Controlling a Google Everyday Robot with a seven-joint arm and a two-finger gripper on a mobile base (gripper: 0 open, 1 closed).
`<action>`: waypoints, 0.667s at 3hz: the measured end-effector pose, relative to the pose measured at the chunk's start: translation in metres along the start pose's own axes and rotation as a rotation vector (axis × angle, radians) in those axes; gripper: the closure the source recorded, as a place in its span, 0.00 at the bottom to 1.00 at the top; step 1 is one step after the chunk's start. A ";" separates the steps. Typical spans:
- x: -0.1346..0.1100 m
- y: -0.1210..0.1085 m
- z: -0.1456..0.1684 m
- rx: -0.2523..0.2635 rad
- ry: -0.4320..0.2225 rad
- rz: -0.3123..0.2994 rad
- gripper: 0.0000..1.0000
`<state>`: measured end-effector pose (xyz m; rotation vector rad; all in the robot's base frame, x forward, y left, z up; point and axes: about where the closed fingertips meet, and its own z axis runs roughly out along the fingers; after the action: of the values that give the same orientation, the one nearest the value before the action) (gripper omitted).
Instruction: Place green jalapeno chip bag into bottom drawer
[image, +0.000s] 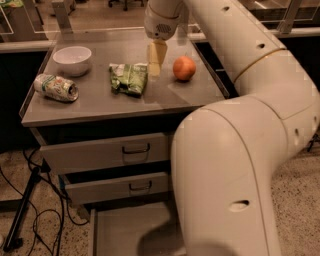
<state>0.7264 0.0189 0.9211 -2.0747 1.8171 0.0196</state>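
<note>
The green jalapeno chip bag (129, 78) lies crumpled on the grey cabinet top (100, 107), near its middle. My gripper (155, 60) hangs from above, just right of the bag's upper right corner, between the bag and an orange, well above the surface. It holds nothing that I can see. The bottom drawer (125, 232) is pulled out at floor level, a shallow grey tray partly hidden by my arm.
An orange (184, 68) sits right of the gripper. A white bowl (72, 60) stands at the back left and a crushed green-white can (56, 87) lies at the left edge. The two upper drawers (112, 152) are shut. My large white arm (235, 165) fills the right side. Cables lie on the floor at the left.
</note>
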 end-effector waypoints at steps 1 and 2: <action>-0.006 -0.002 0.001 -0.022 0.033 -0.027 0.00; -0.008 -0.003 0.001 -0.023 0.037 -0.033 0.00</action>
<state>0.7281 0.0274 0.9230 -2.1342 1.8118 -0.0059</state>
